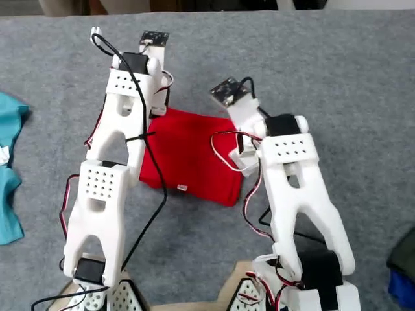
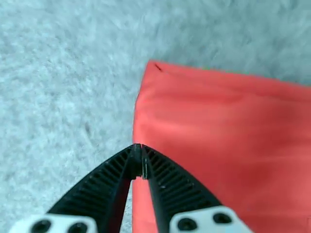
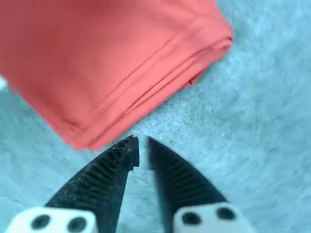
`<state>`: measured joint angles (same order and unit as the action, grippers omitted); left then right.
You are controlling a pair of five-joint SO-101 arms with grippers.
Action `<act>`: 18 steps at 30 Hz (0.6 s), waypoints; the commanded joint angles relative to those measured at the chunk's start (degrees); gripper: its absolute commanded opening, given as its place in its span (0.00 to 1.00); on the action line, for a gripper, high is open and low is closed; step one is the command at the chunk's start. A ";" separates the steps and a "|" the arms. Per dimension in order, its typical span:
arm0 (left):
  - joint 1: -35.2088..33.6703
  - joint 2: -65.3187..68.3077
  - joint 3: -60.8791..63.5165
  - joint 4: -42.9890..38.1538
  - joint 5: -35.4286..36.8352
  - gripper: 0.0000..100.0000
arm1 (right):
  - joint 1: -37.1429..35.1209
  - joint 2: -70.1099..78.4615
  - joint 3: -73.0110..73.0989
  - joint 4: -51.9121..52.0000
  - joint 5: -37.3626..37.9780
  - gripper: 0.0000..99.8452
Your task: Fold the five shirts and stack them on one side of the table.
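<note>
A folded red cloth shirt (image 1: 188, 155) lies at the centre of the grey felt-covered desk (image 1: 350, 78). The left gripper (image 2: 138, 158) sits at the shirt's 10 o'clock edge, fingers (image 2: 109, 182) pressed together. The right gripper (image 3: 143, 148) hangs over bare desk just beside the 3 o'clock edge, fingers (image 3: 102, 172) slightly spread. A teal shirt (image 1: 10, 168) lies at 9 o'clock.
</note>
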<state>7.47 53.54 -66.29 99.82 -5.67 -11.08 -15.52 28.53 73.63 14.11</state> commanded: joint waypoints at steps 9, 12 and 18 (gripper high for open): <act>-0.88 -31.25 38.07 0.79 -0.35 0.02 | -1.54 -0.48 -2.86 -2.90 -23.91 0.24; -1.32 -42.95 50.73 -1.41 -0.79 0.02 | -4.53 4.00 -2.95 -4.48 -31.30 0.25; -2.29 -64.13 69.98 -7.74 -0.88 0.02 | -5.93 16.84 -3.91 -16.00 -34.37 0.25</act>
<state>5.80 1.14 -4.22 94.90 -6.02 -16.18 -3.30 28.53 62.55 -19.03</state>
